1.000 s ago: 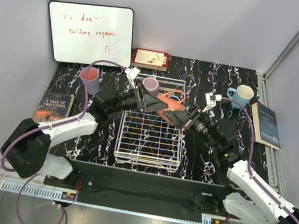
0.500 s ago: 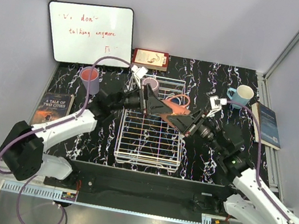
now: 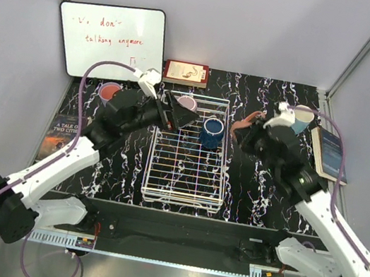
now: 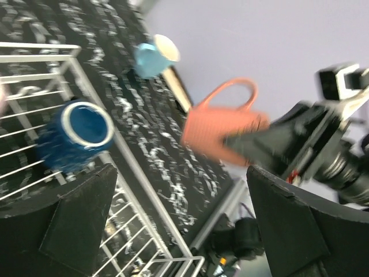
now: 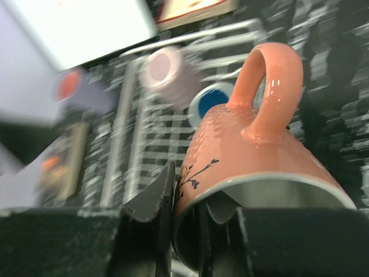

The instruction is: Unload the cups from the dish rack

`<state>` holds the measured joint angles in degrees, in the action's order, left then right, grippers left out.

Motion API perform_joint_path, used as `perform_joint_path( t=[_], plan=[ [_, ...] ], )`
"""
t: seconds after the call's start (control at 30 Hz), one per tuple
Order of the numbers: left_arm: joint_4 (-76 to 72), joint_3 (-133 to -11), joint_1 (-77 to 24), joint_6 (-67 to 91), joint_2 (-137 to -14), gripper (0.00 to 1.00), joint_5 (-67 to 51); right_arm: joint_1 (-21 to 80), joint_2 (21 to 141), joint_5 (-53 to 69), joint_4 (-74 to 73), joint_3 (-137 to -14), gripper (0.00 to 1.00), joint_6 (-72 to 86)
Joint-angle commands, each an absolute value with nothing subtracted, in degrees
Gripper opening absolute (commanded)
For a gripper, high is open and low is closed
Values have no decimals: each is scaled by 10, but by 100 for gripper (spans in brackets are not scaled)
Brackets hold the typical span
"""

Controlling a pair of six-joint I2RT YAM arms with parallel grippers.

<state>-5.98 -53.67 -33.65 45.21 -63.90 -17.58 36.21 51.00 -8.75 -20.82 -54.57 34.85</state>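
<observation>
Salmon pink mug (image 5: 253,156) pinched at the rim by the right gripper (image 5: 187,210), held right of the white wire dish rack (image 3: 182,197), dark blue cup (image 3: 212,130) in the rack's upper part, left gripper (image 4: 190,231) spread wide, empty.

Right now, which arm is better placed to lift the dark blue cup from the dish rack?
Left. The left tool is open over the far end of the dish rack, close to the dark blue cup. The right tool is shut on the salmon pink mug, outside the rack.
</observation>
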Motion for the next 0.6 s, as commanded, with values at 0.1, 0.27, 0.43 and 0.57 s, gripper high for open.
perform_joint_path(
  t=[0.1,0.27,0.43,0.57],
  plan=[
    [44,-527,-335,413,-567,99,-70,349,710,-333,-304,-725,0,242],
    [90,-512,-335,410,-517,99,-46,344,856,-396,-322,-855,0,224],
    [148,-498,-336,397,-487,98,-22,258,972,-314,-367,-993,0,275],
    [181,-496,-336,387,-478,98,-16,197,1089,-238,-437,-1113,0,308]
  ],
)
